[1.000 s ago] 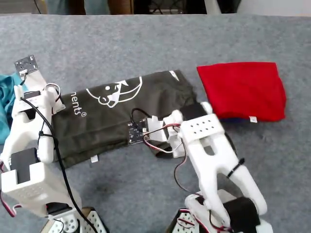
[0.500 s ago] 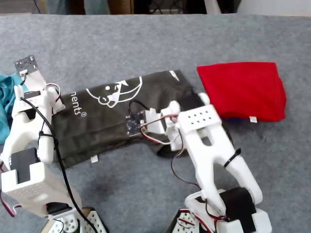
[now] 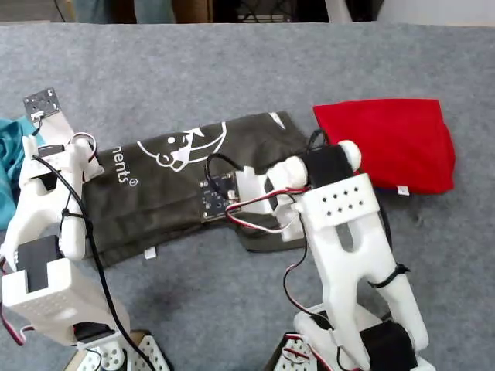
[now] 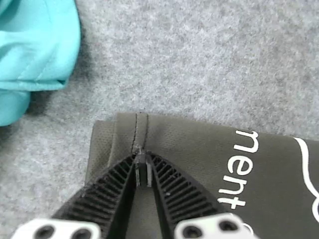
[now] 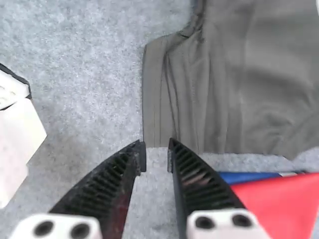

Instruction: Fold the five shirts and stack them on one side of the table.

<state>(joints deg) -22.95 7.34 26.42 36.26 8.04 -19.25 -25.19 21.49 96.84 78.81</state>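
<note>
A dark olive shirt with white print lies flat across the middle of the grey table. My left gripper is shut on its seamed edge, at the shirt's left end in the high view. My right gripper stands slightly open over bare table, just off a folded corner of the olive shirt, with nothing between its fingers. A folded red shirt lies at the right, on top of a blue one. A teal shirt lies bunched at the left edge.
The left arm stands along the left side and the right arm rises from the front middle. Its cables hang over the olive shirt's near edge. Bare grey table runs along the far side.
The right arm has risen straight up. The left arm and the shirts have stayed put.
</note>
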